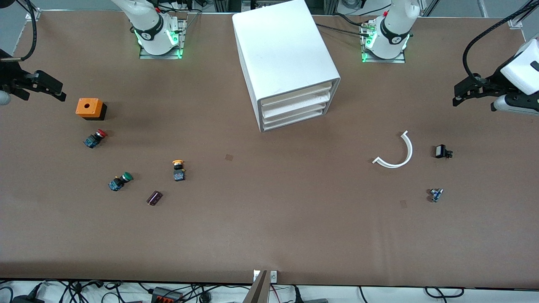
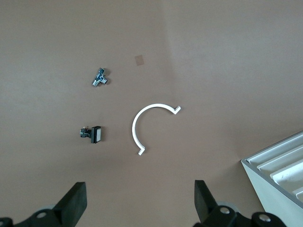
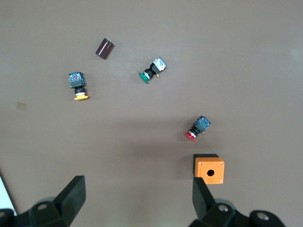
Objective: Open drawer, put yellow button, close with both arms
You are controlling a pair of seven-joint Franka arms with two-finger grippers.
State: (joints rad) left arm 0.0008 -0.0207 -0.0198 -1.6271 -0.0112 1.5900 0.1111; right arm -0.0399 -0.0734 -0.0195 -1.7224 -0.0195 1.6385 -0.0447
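Note:
The white cabinet [image 1: 286, 59] stands at the middle of the table between the two arm bases; a corner of it shows in the left wrist view [image 2: 279, 175]. Its top drawer [image 1: 297, 94] is closed, as are the two below. The yellow button [image 1: 179, 169] lies on its side on the table toward the right arm's end, also in the right wrist view [image 3: 78, 87]. My right gripper [image 1: 57, 90] hangs open and empty over the table's edge near the orange box [image 3: 137, 194]. My left gripper [image 1: 457, 96] hangs open and empty over the left arm's end [image 2: 139, 201].
Near the yellow button lie a green button [image 1: 120, 181], a red button [image 1: 95, 138], a dark cylinder [image 1: 154, 198] and an orange box [image 1: 89, 108]. Toward the left arm's end lie a white curved strip [image 1: 398, 153], a black part [image 1: 442, 151] and a small metal part [image 1: 435, 194].

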